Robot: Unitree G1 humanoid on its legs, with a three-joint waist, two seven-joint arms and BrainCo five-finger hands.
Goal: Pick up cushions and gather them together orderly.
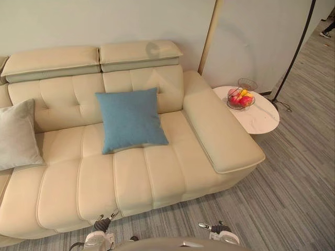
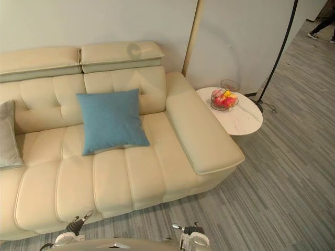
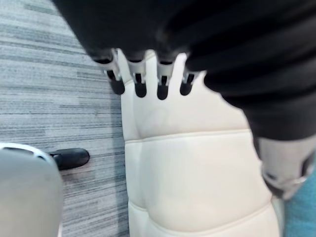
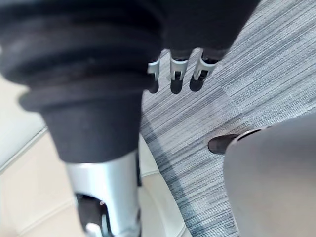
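Note:
A blue square cushion leans against the backrest of the cream leather sofa, near its middle. At the sofa's left end a grey cushion stands against the backrest, partly cut off by the view's edge. My left hand hangs over the sofa's front edge with its fingers relaxed and nothing in it. My right hand hangs over the grey carpet beside the sofa, also relaxed and holding nothing. Both hands are well short of the cushions.
A round white side table stands to the right of the sofa's arm, bearing a wire bowl of fruit. A black lamp pole and a brass pole rise behind it. Grey striped carpet lies in front.

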